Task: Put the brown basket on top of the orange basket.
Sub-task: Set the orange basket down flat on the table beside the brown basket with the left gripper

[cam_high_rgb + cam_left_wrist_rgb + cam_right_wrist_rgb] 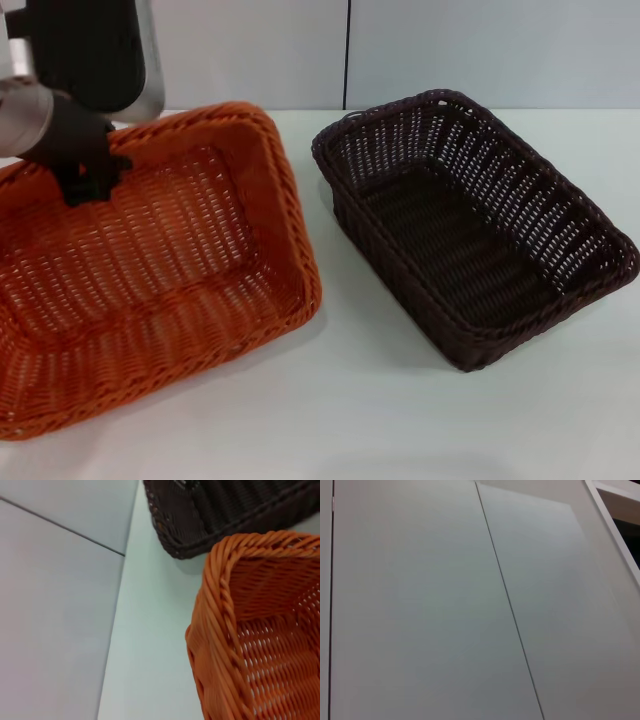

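Note:
The orange basket (150,290) fills the left of the head view, tilted, with its open side up. My left gripper (85,180) sits on its far rim near the middle and is shut on that rim. The left wrist view shows the orange basket's braided corner (220,610) close up. The brown basket (470,230) stands upright on the white table (360,420) to the right, a short gap away from the orange one, and its corner (200,525) shows in the left wrist view. My right gripper is out of view.
A pale wall with a dark vertical seam (347,55) runs behind the table. The right wrist view shows only the wall panels (420,605). Bare table lies in front of both baskets.

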Robot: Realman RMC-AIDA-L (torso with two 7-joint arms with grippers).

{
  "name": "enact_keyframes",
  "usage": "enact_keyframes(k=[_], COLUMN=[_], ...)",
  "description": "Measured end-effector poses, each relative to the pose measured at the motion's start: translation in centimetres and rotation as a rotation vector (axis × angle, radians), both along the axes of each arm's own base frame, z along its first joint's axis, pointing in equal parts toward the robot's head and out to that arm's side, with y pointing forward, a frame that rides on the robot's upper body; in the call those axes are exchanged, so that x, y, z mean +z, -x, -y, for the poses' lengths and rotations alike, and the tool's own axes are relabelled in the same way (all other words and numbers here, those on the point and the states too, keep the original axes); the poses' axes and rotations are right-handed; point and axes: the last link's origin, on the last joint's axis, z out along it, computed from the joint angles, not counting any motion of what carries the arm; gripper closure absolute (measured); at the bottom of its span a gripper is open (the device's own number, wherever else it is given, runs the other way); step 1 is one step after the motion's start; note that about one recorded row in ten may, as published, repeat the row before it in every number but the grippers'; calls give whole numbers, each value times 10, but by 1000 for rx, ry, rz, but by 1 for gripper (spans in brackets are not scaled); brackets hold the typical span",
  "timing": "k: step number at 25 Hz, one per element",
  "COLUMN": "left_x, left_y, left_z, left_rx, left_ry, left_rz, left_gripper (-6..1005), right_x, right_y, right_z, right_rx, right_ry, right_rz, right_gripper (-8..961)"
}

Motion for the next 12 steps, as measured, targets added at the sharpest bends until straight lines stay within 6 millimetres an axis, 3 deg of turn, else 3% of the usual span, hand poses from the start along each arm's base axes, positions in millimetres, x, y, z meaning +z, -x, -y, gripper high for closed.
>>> enact_keyframes(k=[6, 12], left_x=[-2, -19], left_y=[6, 6], left_z=[-2, -2], left_rx=[-16, -30], left_ry=[39, 113], left_rz=[-39, -74], left_gripper=[870, 869], right_x=[-1, -2], right_y=[0, 0], right_z=[-1, 0], right_rx=[2, 2], right_ry=[6, 11], right_rz=[0, 1], right_gripper=[132, 132])
